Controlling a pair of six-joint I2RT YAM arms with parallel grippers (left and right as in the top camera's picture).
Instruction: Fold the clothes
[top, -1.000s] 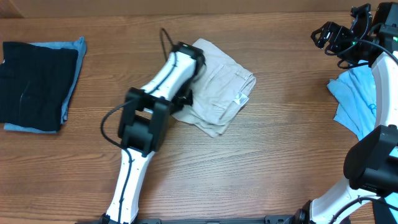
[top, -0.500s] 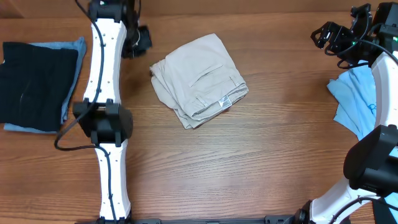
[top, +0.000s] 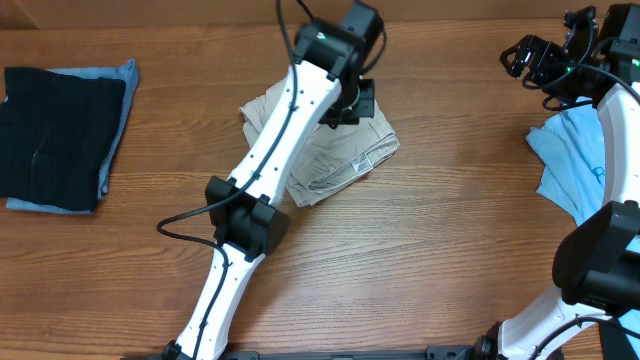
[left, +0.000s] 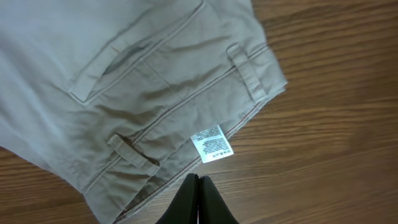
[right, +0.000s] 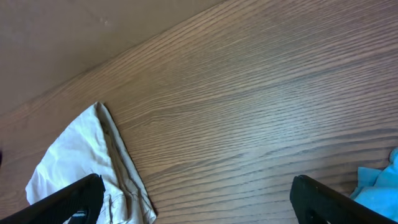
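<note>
Fingers of left gripper (left: 199, 190): pressed together, empty, over the folded shorts (left: 143, 87)
Fingers of right gripper (right: 198, 199): spread wide, empty, far right

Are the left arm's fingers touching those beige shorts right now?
Cannot tell. In the left wrist view the shut fingers point at the shorts' edge beside the white label, but no view shows a gap or contact.

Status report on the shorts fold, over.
Left gripper shut, empty, above the label edge of the shorts. Right gripper open, far right. Bundle folded, centre. Blue T-shirt and black garment lie apart, nothing in the way.
</note>
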